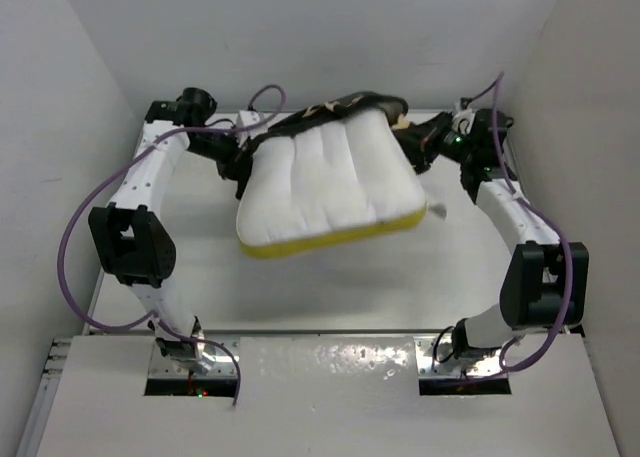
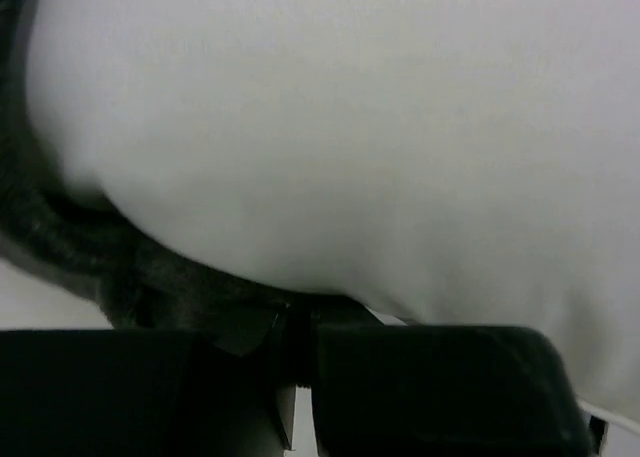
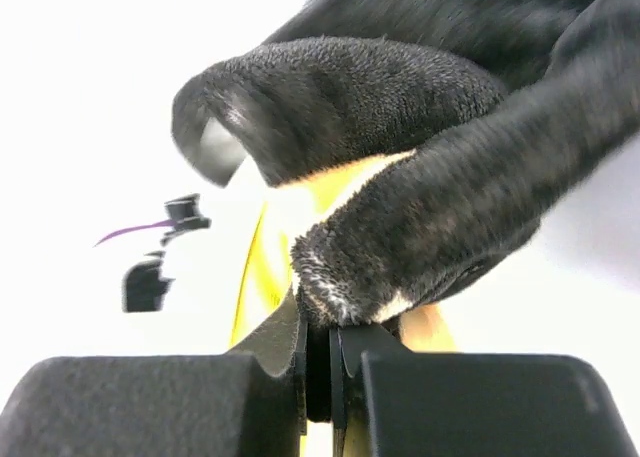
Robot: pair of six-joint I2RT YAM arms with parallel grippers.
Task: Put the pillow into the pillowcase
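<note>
Holding the pillow [image 1: 325, 182] up off the tabletop [image 1: 300, 287], between both arms, toward the far side. It tilts, with the yellow band [image 1: 330, 239] on the near edge facing the camera. The pillowcase [image 1: 335, 105] is bunched along the pillow's far edge and covers only that strip; most of the pillow is bare white. The left fingers [image 2: 270, 397] sit at the pillow's left far corner, pressed together, with dark pillowcase cloth running into their tips; the grip looks to be on the cloth. White pillow fills the rest of the left wrist view. The right fingers [image 3: 290, 387] are at the right far corner, pinching a fold of black pillowcase, with the yellow pillow edge showing just behind the fold.
</note>
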